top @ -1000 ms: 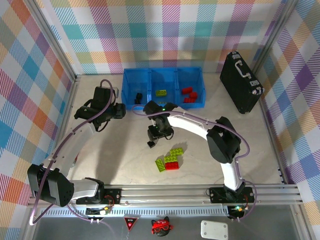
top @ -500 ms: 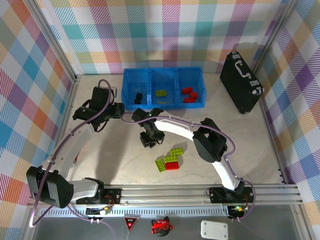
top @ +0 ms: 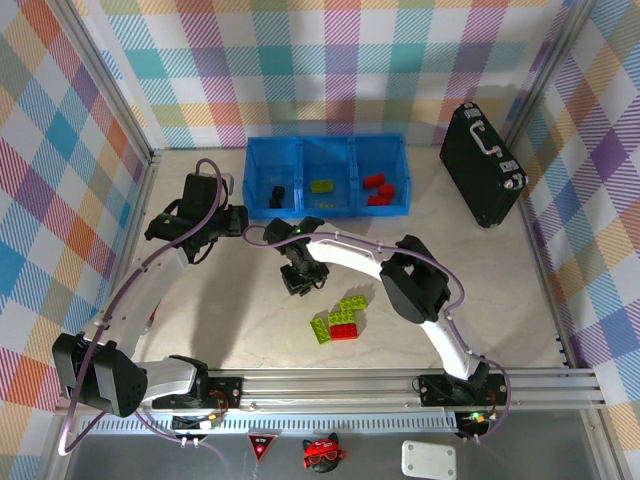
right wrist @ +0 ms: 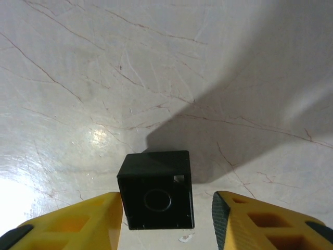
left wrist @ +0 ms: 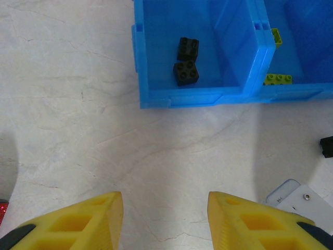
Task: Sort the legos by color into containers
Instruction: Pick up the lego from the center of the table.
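Observation:
A black lego (right wrist: pixel 156 195) lies on the table, hollow underside up, between the yellow fingers of my right gripper (right wrist: pixel 166 204). The left finger (right wrist: pixel 99 219) touches its side; a gap remains before the right finger (right wrist: pixel 244 219), so the gripper is open. In the top view this gripper (top: pixel 299 277) hangs low in front of the blue containers (top: pixel 327 150). The left bin holds two black legos (left wrist: pixel 184 60), the middle two green ones (top: pixel 322 185), the right red ones (top: pixel 380 188). My left gripper (left wrist: pixel 165 219) is open and empty over bare table, in front of the left bin.
A cluster of green and red legos (top: pixel 340 318) lies on the table towards the arm bases. A black hard case (top: pixel 482 163) stands at the back right. Checked walls close in the table on three sides.
The right arm swung left and lowered over the black lego, and its jaws narrowed around it. The left arm has barely moved.

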Controlling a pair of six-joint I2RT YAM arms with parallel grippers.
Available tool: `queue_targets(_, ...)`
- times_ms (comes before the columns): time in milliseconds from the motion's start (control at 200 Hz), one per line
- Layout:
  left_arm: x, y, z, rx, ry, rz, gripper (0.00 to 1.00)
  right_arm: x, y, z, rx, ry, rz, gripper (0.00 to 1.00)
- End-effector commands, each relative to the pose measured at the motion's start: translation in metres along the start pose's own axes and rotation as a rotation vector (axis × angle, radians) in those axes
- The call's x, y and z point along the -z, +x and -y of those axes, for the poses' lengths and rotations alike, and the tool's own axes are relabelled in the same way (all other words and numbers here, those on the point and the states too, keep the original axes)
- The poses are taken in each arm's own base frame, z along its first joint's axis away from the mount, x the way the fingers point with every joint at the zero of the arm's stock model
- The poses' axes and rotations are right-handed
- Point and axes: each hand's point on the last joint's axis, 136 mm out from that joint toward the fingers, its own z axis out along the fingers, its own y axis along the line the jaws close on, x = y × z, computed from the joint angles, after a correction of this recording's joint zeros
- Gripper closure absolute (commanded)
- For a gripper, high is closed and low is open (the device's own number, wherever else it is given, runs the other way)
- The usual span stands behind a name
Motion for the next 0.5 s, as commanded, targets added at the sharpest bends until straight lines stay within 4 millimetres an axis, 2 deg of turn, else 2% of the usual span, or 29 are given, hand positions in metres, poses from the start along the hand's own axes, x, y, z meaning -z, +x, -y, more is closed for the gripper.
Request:
queue_targets(0, 0.0058, -0.0009, 0.0010, 0.022, 0.022, 0.019, 0.53, -0.0072, 0.0014, -0.0072, 0.009, -0.009, -0.022, 0.51)
queue_targets(495, 0.0060, -0.0012, 0.0008, 0.020, 0.021, 0.020, 0.53, -0.0083, -0.0001, -0.0084, 0.006, -0.010, -0.023, 0.63)
